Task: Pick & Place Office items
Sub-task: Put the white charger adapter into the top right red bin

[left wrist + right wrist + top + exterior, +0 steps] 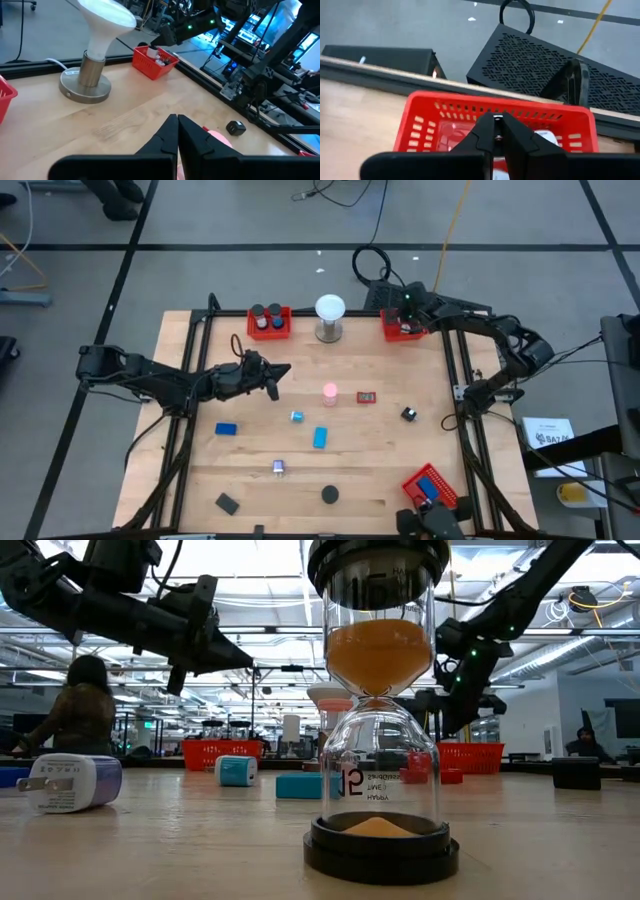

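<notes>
- The left gripper [277, 373] hangs above the middle of the wooden table [200, 470], its jaws pressed together with nothing visibly between them.
- Just ahead of those closed jaws and below them, the pink item [330, 391] lies on the boards; the left wrist view catches its edge [217, 137] right beside the fingertips.
- Beyond it sit a small red flat piece [366, 397] and a black cube [408, 414], both loose on the wood.
- The right gripper [408, 312] hovers over the red mesh tray at the far right corner [392, 332], jaws closed; the right wrist view shows the tips together above the tray [425, 125], with a white item [545, 136] lying in it and nothing clamped.
- Behind the left jaws, nearer the front edge, more office items remain unsorted: two blue blocks [226, 429] [320, 438], a small blue-and-silver piece [297, 416], a white plug adapter [279, 467], a black disc [329, 495] and a black block [227, 503].
- The white globe lamp [329, 316] stands between the two far trays; the left far tray [270, 324] already holds items.
- Judged from this layout, sorting is partly done and the left arm looks to be between picks.
- A next pick of the pink item would call for the jaws to part and descend squarely over it.
</notes>
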Robot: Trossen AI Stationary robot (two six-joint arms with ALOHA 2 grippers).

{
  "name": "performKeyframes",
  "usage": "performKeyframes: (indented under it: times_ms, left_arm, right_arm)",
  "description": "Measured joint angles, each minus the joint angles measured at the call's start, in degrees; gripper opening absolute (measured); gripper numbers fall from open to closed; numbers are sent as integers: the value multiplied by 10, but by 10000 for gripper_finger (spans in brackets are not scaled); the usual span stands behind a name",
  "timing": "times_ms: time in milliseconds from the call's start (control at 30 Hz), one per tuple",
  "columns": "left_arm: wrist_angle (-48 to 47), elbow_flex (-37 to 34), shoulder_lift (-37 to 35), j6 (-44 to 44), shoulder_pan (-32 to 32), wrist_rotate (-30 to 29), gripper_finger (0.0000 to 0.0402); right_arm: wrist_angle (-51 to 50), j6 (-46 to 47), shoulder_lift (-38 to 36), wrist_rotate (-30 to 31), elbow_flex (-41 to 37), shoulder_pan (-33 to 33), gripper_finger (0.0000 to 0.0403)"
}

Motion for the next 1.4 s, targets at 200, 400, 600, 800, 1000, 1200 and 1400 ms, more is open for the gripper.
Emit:
performKeyframes:
  times_ms: [200, 400, 600, 800, 1000, 1200, 1400]
  left_arm:
    - [-5, 0, 0, -1, 0, 0, 9]
    - [-6, 0, 0, 13, 0, 0, 7]
    - [-9, 0, 0, 14, 0, 0, 3]
    - [-9, 0, 0, 14, 0, 0, 12]
    - [-12, 0, 0, 18, 0, 0, 6]
    - [-12, 0, 0, 22, 0, -1, 11]
    - [-12, 0, 0, 22, 0, -1, 3]
  right_arm:
    - [33, 4, 3, 1, -30, -9, 9]
    - [77, 25, 3, -1, -61, -9, 9]
    - [124, 17, 3, 0, -80, -9, 9]
    - [130, 13, 3, 1, -81, -9, 12]
    - [132, 12, 24, -1, -81, -20, 13]
    - [134, 9, 34, 4, -80, -22, 17]
    - [133, 11, 34, 3, -80, -21, 47]
